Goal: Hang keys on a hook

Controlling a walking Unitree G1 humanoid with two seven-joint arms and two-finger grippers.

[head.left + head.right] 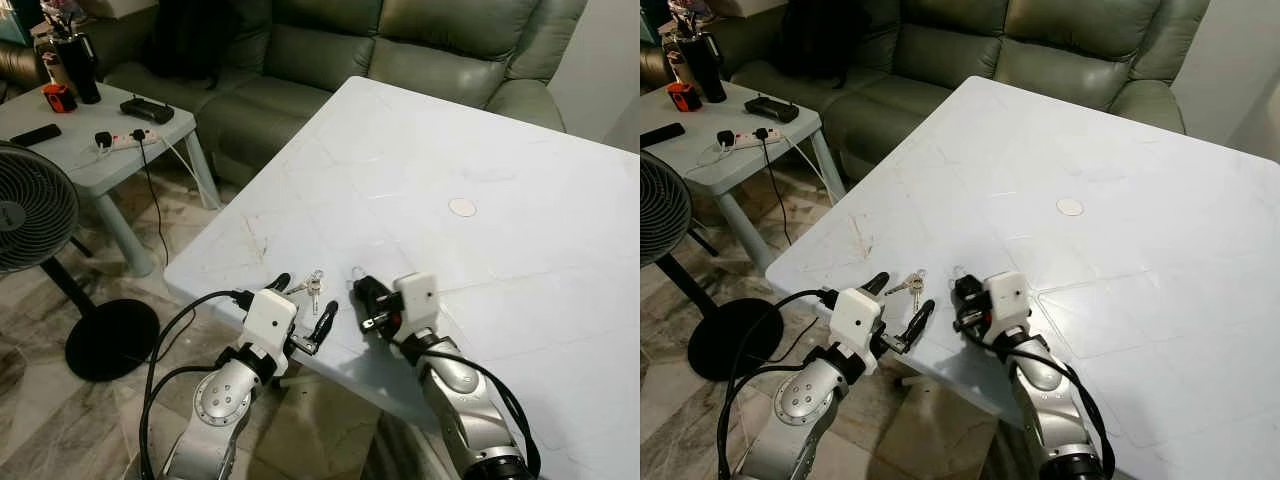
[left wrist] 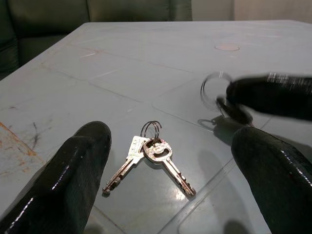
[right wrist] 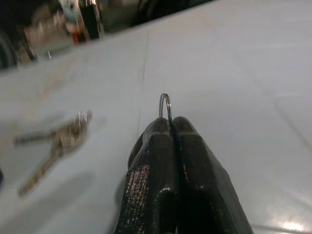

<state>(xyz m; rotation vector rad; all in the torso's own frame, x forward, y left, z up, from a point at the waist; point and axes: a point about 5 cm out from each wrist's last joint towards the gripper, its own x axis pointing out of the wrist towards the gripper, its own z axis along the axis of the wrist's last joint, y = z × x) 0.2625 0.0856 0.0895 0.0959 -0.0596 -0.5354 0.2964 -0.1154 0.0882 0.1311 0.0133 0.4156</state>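
The keys [image 2: 148, 158] lie flat on the white counter [image 1: 480, 150], near its front edge. They are two keys joined by a small wire ring, and their blades point apart from each other.

The left gripper [image 1: 303, 310] is released: its two fingers [image 2: 73, 170] stand wide apart, one on each side of the keys, and they do not touch them. In the left wrist view the keys lie between the two fingers.

The right gripper [image 1: 368, 300] is just beside the keys, to their right, low over the counter. Its fingers are pressed together, and they are clenched on a thin metal ring [image 3: 165, 105] that stands up from the fingertips. This ring is apart from the keys.

Farther on the counter there is a small round disc [image 1: 462, 207]. Behind the counter stands a green sofa [image 1: 400, 45]. To the left there is a low table [image 1: 100, 150] with a power strip [image 1: 125, 140] and a remote [image 1: 35, 134] on it, and a fan [image 1: 30, 210] stands on the floor.
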